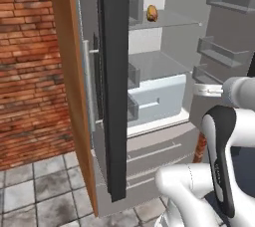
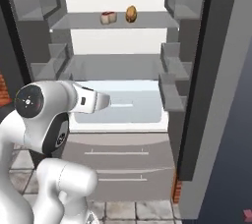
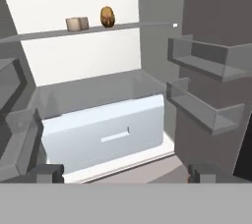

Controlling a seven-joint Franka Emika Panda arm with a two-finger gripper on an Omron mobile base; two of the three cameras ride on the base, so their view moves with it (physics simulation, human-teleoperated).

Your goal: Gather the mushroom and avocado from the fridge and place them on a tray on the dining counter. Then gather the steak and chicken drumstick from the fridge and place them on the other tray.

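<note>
— Where do we have the tool (image 3: 123,171) right now?

— Its two small dark fingertips (image 3: 47,171) stand at their widest, far apart, with nothing between them. We see it aimed into the open fridge (image 2: 118,66), in front of the pale blue-white crisper drawer (image 3: 106,132), a smooth boxy front with a slim bar handle.

— And the meat?

— Up on the clear glass shelf (image 2: 115,20), well above the tool. The steak (image 2: 108,17) is a small blocky chunk, pale with a reddish side; just beside it, on its right, sits the chicken drumstick (image 2: 131,14), a rounded, knobbly tan-brown lump. They do not touch.

— What surrounds them?

— Matte grey walls, a bright white back panel, and translucent grey door bins (image 3: 206,58) with square edges. Below the crisper, flat grey drawers (image 2: 118,161) with thin handles. In the left base view we see a wooden panel (image 1: 72,81), a rough red brick wall (image 1: 27,66) and mottled grey floor tiles (image 1: 40,191).
</note>
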